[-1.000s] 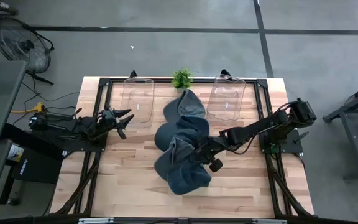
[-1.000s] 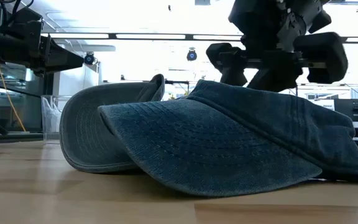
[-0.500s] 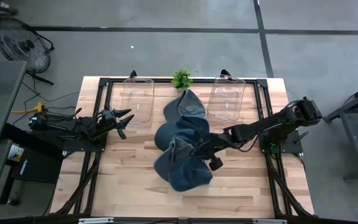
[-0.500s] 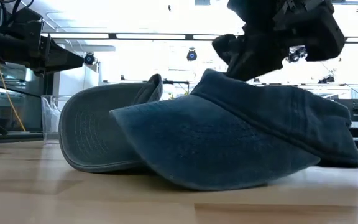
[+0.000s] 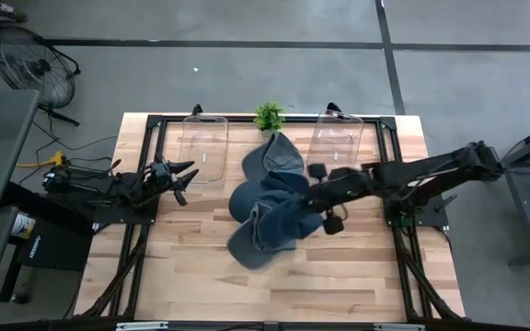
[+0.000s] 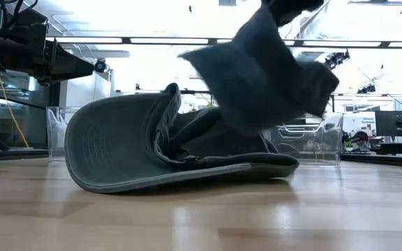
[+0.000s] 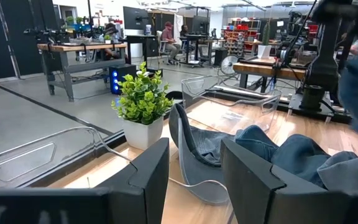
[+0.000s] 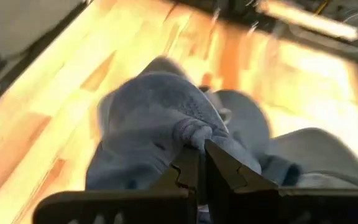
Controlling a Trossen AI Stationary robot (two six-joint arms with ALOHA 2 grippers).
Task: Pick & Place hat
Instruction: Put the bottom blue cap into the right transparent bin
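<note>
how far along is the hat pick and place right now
Done: the right gripper has shut on a blue hat, and the low view shows it clear of the table. In hand: that hat hangs over the pile of hats. Left: carrying it to a clear bin and letting go. The left gripper waits at the table's left edge.

My workplace: a robotics lab.
Behind my wooden table (image 5: 191, 267) I see workbenches (image 7: 79, 53) with monitors (image 6: 393, 124), and a grey concrete floor (image 5: 247, 74).
</note>
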